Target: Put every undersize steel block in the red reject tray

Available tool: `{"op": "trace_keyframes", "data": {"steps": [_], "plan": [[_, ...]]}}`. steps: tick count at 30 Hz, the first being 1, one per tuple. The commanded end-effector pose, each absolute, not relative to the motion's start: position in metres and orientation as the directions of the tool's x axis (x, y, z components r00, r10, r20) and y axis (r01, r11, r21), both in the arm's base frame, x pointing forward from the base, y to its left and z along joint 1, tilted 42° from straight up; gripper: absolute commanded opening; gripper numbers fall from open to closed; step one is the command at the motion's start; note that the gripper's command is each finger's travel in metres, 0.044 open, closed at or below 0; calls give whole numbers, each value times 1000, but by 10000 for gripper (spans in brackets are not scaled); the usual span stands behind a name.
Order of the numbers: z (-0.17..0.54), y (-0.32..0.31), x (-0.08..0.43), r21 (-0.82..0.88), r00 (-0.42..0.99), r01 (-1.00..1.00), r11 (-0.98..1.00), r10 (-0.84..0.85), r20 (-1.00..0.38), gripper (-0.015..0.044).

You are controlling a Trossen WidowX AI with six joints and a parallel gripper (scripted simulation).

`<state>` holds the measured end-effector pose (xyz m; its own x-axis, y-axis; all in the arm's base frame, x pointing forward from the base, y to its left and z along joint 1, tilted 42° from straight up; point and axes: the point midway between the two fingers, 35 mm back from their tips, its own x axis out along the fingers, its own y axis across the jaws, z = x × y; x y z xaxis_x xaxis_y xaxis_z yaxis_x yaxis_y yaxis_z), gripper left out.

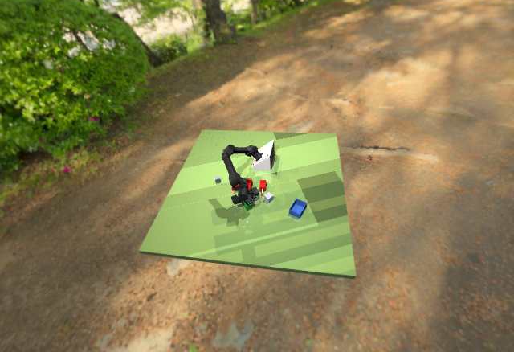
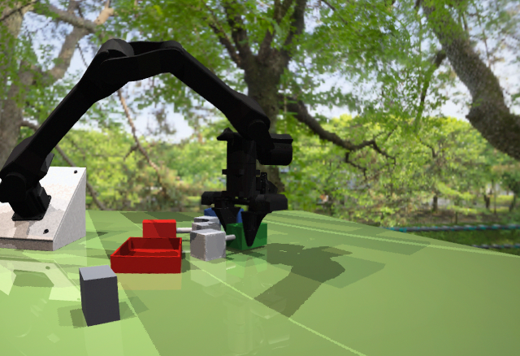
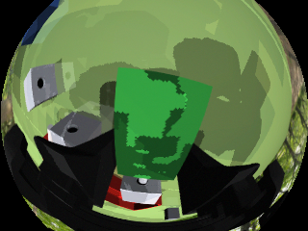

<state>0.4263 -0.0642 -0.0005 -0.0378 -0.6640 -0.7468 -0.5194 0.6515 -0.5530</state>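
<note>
From the top, the gripper (image 1: 247, 203) (image 2: 240, 236) (image 3: 150, 133) is at the red tray's (image 1: 250, 183) (image 2: 146, 264) 6 o'clock; the blue tray (image 1: 297, 208) lies toward 4.

In the exterior view, it grasps the green GO gauge (image 2: 257, 234) (image 3: 159, 115), whose pin (image 2: 230, 237) points to 9 o'clock at a steel block (image 2: 207, 245) (image 3: 141, 192); insertion depth can't be told. A dark block (image 2: 101, 297) stands at the tray's 7.

In the wrist view, two bored blocks (image 3: 45, 86) (image 3: 77, 126) sit toward the gauge's 9 and 10 o'clock.

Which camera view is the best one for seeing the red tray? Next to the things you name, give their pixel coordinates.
The exterior view: the red tray (image 1: 250, 183) (image 2: 146, 264) (image 3: 115, 198) shows its walls and part of its inside. The top view shows it partly behind the arm (image 1: 230, 169) (image 2: 210, 87); the wrist view, only red edges behind a block (image 3: 141, 192).
</note>
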Motion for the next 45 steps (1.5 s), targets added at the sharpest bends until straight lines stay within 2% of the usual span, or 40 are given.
{"op": "trace_keyframes", "data": {"steps": [1,45], "plan": [[1,-62,428,-557,-31,-518,649,-665,-746,0],[-7,-54,442,-557,-29,-519,649,-664,-747,0]]}}
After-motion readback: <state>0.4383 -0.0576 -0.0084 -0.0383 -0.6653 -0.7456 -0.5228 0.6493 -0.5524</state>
